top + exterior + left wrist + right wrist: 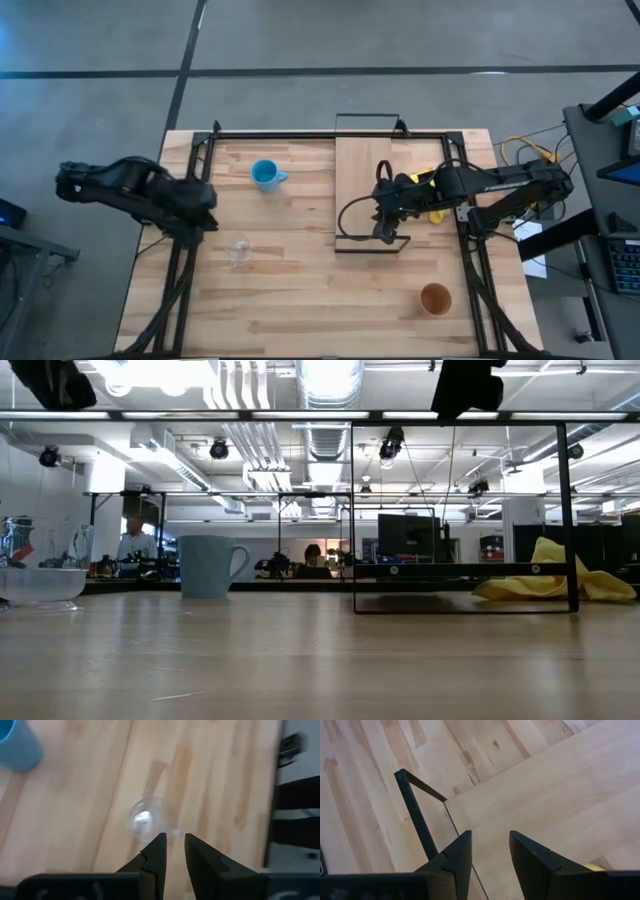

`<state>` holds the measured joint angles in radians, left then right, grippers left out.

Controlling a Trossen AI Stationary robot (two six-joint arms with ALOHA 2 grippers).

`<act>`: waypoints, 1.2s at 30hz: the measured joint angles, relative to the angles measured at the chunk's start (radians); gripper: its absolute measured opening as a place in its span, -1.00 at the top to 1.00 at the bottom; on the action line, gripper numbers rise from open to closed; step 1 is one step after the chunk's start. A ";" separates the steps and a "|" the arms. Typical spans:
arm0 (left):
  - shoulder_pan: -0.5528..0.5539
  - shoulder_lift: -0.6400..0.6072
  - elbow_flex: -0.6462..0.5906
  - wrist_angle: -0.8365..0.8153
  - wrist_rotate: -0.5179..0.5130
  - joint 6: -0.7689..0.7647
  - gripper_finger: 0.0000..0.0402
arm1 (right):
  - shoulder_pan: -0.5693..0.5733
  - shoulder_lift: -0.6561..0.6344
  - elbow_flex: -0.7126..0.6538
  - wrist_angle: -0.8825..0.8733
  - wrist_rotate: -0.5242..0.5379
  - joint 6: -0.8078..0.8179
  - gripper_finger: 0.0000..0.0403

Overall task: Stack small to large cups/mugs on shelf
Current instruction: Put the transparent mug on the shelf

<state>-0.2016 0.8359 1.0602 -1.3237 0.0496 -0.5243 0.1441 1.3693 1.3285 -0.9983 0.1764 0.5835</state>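
Observation:
The tiny clear glass cup (238, 250) stands upright on the tabletop near the left side. In the left wrist view the cup (145, 820) lies just ahead of my fingertips. My left gripper (207, 218) (173, 838) hovers beside it, open by a narrow gap and touching nothing. The light-blue mug (265, 175) (210, 565) stands farther back. Toward the near right corner stands the brown-orange cup (435, 298). The shelf (368, 185), a light-wood board (560, 785) on a black wire frame (415, 810), sits at centre right. My right gripper (385, 230) (490, 838) hangs open above the shelf's near end.
A yellow cloth (436, 205) (550, 585) lies right of the shelf, partly under my right arm. A black rail frame (300, 134) borders the far edge and both sides of the table. Bare wood (330, 300) stretches along the near side between the glass cup and the brown-orange cup.

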 joint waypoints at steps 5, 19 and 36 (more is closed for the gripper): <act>0.000 0.082 -0.050 0.006 0.002 -0.021 0.73 | 0.000 0.001 -0.001 0.001 0.000 0.000 0.37; 0.004 0.370 -0.054 -0.027 0.004 -0.013 0.70 | 0.000 0.001 -0.002 0.001 0.000 -0.004 0.40; 0.012 0.496 -0.054 -0.015 -0.082 0.059 0.54 | 0.000 0.001 -0.003 -0.001 0.000 -0.019 0.39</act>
<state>-0.1898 1.3320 1.0061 -1.3392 -0.0321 -0.4648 0.1444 1.3701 1.3258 -0.9989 0.1764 0.5642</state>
